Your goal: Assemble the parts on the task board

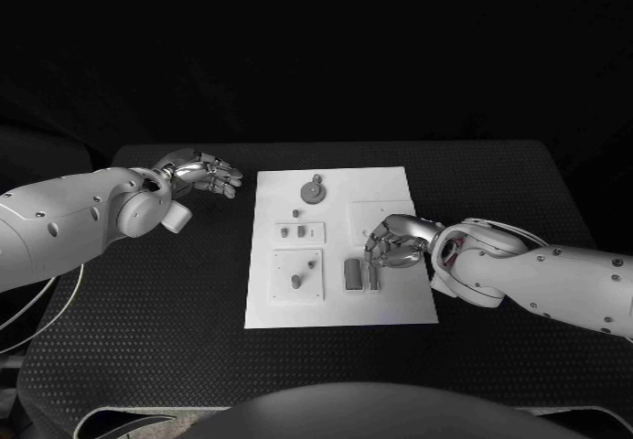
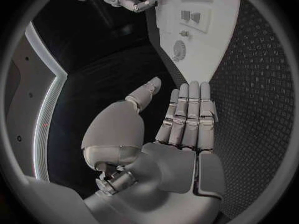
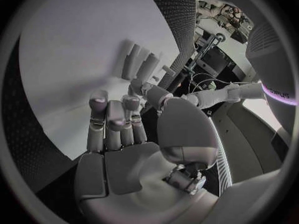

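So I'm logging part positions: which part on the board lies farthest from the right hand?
The round disc-shaped part at the task board's far end; the others sit nearer the right hand.

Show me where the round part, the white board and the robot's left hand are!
round part (image 1: 313, 190), head view, on its flat face.
task board (image 1: 382, 311), head view, on a bare patch near its front edge.
left hand (image 1: 205, 174), head view, on the hand's middle.
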Action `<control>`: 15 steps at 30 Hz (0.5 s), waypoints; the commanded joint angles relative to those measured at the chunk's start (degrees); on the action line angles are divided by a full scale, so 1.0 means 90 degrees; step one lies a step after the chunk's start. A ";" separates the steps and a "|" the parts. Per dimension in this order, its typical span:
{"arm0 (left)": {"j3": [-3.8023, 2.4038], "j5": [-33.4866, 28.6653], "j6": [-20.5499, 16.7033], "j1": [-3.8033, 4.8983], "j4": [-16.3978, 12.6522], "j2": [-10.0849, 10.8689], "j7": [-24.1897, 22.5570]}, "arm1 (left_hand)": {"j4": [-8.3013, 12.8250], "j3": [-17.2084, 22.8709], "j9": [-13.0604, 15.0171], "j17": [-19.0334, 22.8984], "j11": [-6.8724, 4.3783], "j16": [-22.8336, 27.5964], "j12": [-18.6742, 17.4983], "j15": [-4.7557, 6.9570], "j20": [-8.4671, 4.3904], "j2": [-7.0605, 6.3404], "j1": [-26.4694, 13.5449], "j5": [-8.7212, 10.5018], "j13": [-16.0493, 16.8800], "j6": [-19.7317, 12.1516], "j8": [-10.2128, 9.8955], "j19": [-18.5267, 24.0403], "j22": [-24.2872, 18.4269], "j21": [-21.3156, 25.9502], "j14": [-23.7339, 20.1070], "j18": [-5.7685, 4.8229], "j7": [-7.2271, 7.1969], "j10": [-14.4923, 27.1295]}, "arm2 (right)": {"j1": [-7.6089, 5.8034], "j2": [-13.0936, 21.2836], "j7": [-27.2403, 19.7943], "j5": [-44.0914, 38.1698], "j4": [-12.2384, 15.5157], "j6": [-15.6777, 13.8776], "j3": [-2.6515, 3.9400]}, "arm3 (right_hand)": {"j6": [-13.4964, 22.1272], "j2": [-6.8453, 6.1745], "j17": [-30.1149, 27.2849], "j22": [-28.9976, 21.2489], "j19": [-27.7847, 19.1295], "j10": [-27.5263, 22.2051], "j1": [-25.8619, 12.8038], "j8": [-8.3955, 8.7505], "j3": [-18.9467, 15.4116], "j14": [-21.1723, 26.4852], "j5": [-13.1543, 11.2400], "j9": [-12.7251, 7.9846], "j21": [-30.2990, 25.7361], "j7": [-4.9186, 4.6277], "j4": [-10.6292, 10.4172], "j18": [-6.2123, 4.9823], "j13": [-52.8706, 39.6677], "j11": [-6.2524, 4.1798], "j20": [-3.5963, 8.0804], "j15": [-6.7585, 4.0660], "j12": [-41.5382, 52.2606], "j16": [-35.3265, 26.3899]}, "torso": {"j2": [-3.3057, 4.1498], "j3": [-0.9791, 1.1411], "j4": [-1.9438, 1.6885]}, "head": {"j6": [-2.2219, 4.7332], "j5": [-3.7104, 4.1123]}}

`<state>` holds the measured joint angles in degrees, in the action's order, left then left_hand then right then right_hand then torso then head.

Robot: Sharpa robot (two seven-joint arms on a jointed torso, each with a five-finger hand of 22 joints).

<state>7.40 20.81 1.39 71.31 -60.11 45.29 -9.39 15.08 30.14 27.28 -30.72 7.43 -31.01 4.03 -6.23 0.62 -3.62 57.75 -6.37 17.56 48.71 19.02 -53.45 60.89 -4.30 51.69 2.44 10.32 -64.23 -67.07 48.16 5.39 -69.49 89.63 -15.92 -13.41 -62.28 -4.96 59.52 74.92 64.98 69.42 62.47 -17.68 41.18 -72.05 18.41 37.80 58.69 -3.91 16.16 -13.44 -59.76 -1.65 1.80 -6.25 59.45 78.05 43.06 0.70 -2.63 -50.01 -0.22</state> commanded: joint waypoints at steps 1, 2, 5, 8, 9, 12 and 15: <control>-0.0002 -0.0006 0.0100 0.0003 -0.0004 -0.0012 -0.0034 | 0.0000 0.0041 -0.0008 -0.0009 0.0037 0.0037 0.0033 -0.0013 0.0001 0.0045 0.0000 -0.0041 -0.0007 -0.0041 0.0026 0.0036 0.0011 -0.0015 0.0028 0.0040 -0.0010 0.0006 | 0.0005 0.0018 -0.0226 0.0257 0.0018 -0.0255 0.0000 | -0.0021 0.0014 -0.0004 0.0102 -0.0010 -0.0012 -0.0045 0.0019 -0.0004 0.0001 0.0006 -0.0009 0.0007 -0.0036 0.0037 -0.0173 0.0009 -0.0037 -0.0001 -0.0030 -0.0006 0.0024 | 0.0000 -0.0001 -0.0004 | 0.0001 -0.0011; -0.0002 -0.0006 0.0105 0.0003 -0.0003 -0.0012 -0.0033 | 0.0000 0.0041 -0.0008 -0.0009 0.0037 0.0037 0.0033 -0.0013 0.0001 0.0045 0.0000 -0.0040 -0.0007 -0.0041 0.0026 0.0036 0.0011 -0.0015 0.0028 0.0040 -0.0010 0.0006 | 0.0005 0.0021 -0.0231 0.0258 0.0015 -0.0259 0.0000 | -0.0021 0.0014 -0.0005 0.0102 -0.0009 -0.0012 -0.0045 0.0020 -0.0004 0.0001 0.0006 -0.0009 0.0007 -0.0036 0.0037 -0.0173 0.0010 -0.0037 -0.0001 -0.0031 -0.0006 0.0024 | -0.0001 -0.0001 -0.0003 | 0.0001 -0.0011; -0.0001 -0.0006 0.0114 0.0003 -0.0002 -0.0011 -0.0032 | 0.0000 0.0041 -0.0008 -0.0010 0.0037 0.0038 0.0033 -0.0014 0.0001 0.0045 0.0000 -0.0040 -0.0008 -0.0042 0.0026 0.0036 0.0011 -0.0015 0.0028 0.0040 -0.0009 0.0006 | 0.0006 0.0025 -0.0230 0.0260 -0.0010 -0.0243 0.0000 | -0.0018 0.0013 -0.0006 0.0102 -0.0008 -0.0012 -0.0045 0.0021 -0.0004 0.0001 0.0006 -0.0009 0.0007 -0.0037 0.0037 -0.0173 0.0010 -0.0036 0.0000 -0.0032 -0.0006 0.0023 | -0.0001 -0.0003 -0.0004 | 0.0001 -0.0006; 0.0000 -0.0005 0.0113 0.0003 -0.0002 -0.0010 -0.0032 | 0.0000 0.0041 -0.0008 -0.0011 0.0037 0.0038 0.0033 -0.0014 0.0001 0.0046 0.0000 -0.0040 -0.0008 -0.0042 0.0026 0.0037 0.0011 -0.0015 0.0028 0.0040 -0.0009 0.0006 | 0.0006 0.0041 -0.0184 0.0211 -0.0020 -0.0143 0.0000 | -0.0017 0.0015 0.0003 0.0101 -0.0007 -0.0012 -0.0044 0.0022 -0.0003 -0.0005 0.0007 -0.0009 0.0007 -0.0037 0.0038 -0.0173 0.0010 -0.0036 0.0001 -0.0034 -0.0007 0.0027 | -0.0001 -0.0003 0.0001 | 0.0001 -0.0006; 0.0000 -0.0005 0.0114 0.0003 -0.0004 -0.0009 -0.0031 | 0.0000 0.0041 -0.0008 -0.0011 0.0037 0.0039 0.0033 -0.0014 0.0001 0.0046 -0.0001 -0.0040 -0.0008 -0.0042 0.0026 0.0037 0.0011 -0.0015 0.0027 0.0040 -0.0009 0.0006 | 0.0006 0.0045 -0.0173 0.0172 -0.0022 -0.0114 0.0000 | -0.0017 0.0016 0.0004 0.0101 -0.0006 -0.0012 -0.0043 0.0022 -0.0002 -0.0005 0.0007 -0.0008 0.0007 -0.0037 0.0039 -0.0173 0.0011 -0.0036 0.0001 -0.0034 -0.0007 0.0027 | -0.0002 -0.0004 0.0001 | 0.0001 -0.0006; 0.0000 -0.0005 0.0118 0.0003 -0.0006 -0.0007 -0.0031 | 0.0000 0.0041 -0.0008 -0.0012 0.0037 0.0040 0.0033 -0.0014 0.0002 0.0046 -0.0001 -0.0040 -0.0008 -0.0043 0.0027 0.0037 0.0011 -0.0015 0.0027 0.0040 -0.0009 0.0006 | 0.0006 0.0057 -0.0161 0.0108 -0.0014 -0.0026 -0.0001 | -0.0018 0.0017 0.0007 0.0100 -0.0006 -0.0011 -0.0040 0.0021 0.0000 -0.0008 0.0008 -0.0007 0.0007 -0.0036 0.0040 -0.0173 0.0011 -0.0036 0.0002 -0.0036 -0.0008 0.0028 | 0.0000 -0.0004 0.0002 | 0.0001 -0.0008; 0.0001 -0.0005 0.0112 0.0003 -0.0006 -0.0006 -0.0029 | 0.0000 0.0041 -0.0009 -0.0013 0.0037 0.0041 0.0033 -0.0014 0.0002 0.0046 -0.0001 -0.0040 -0.0009 -0.0043 0.0027 0.0037 0.0011 -0.0015 0.0027 0.0040 -0.0009 0.0007 | 0.0007 0.0060 -0.0107 0.0009 -0.0015 0.0151 -0.0001 | -0.0020 0.0018 0.0008 0.0100 -0.0005 -0.0010 -0.0039 0.0020 0.0001 -0.0009 0.0008 -0.0006 0.0007 -0.0035 0.0041 -0.0173 0.0011 -0.0037 0.0003 -0.0037 -0.0009 0.0029 | 0.0001 0.0000 0.0004 | 0.0001 -0.0009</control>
<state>7.42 20.81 1.56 71.31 -60.07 45.31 -9.34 15.08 30.14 27.29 -30.77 7.43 -31.01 4.03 -6.23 0.62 -3.62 57.75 -6.37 17.56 48.71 19.02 -53.45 60.93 -4.30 51.69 2.44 10.32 -64.23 -67.06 48.69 4.44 -68.19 89.43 -16.77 -13.40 -62.28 -4.97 59.56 74.92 64.92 69.42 62.47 -17.68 41.18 -72.05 18.41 37.80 58.69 -3.92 16.16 -13.44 -59.71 -1.64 1.71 -6.25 59.45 78.05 43.05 0.66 -2.62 -50.01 -0.29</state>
